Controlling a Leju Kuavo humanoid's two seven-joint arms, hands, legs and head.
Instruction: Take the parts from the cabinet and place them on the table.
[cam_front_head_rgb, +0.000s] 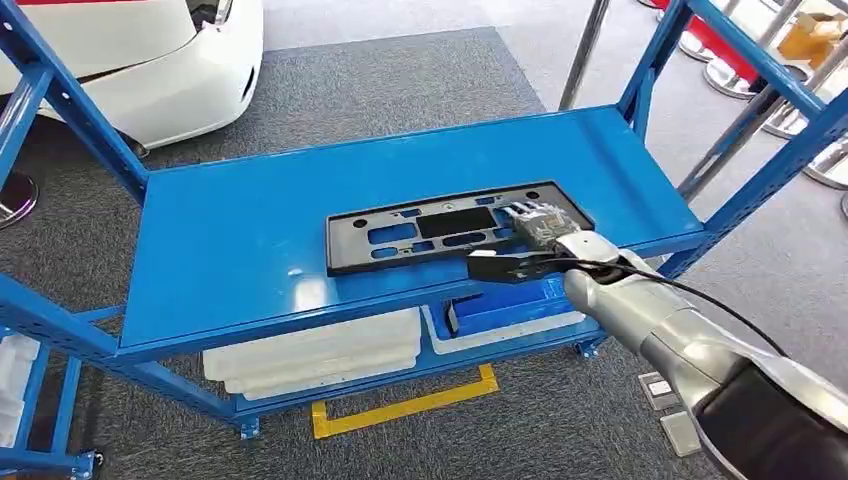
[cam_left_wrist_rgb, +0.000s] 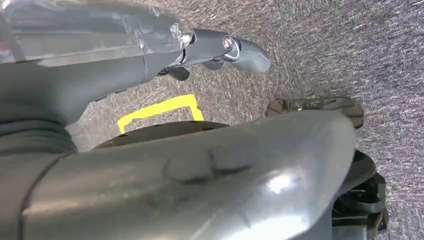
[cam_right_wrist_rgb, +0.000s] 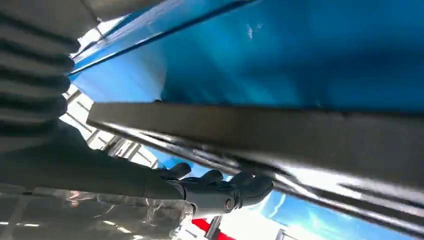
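A black rectangular plate frame (cam_front_head_rgb: 420, 235) with several cut-outs is tilted over the top shelf of a blue rack (cam_front_head_rgb: 240, 240), its front edge raised. My right hand (cam_front_head_rgb: 540, 235) is at the frame's right end. Its fingers lie over the top and its thumb runs along the front edge, not gripping it. The right wrist view shows the same frame as a dark bar (cam_right_wrist_rgb: 280, 130) against the blue shelf (cam_right_wrist_rgb: 300, 50), with the right hand's dark fingers (cam_right_wrist_rgb: 210, 187) open at its edge. My left hand (cam_left_wrist_rgb: 220, 50) hangs over the grey carpet, thumb out, holding nothing.
On the rack's lower shelf are white foam trays (cam_front_head_rgb: 320, 350) and a blue bin (cam_front_head_rgb: 510, 305). Yellow floor tape (cam_front_head_rgb: 400, 408) marks the carpet in front. A white car body (cam_front_head_rgb: 150, 50) stands at the back left, metal stanchions (cam_front_head_rgb: 740, 70) at the back right.
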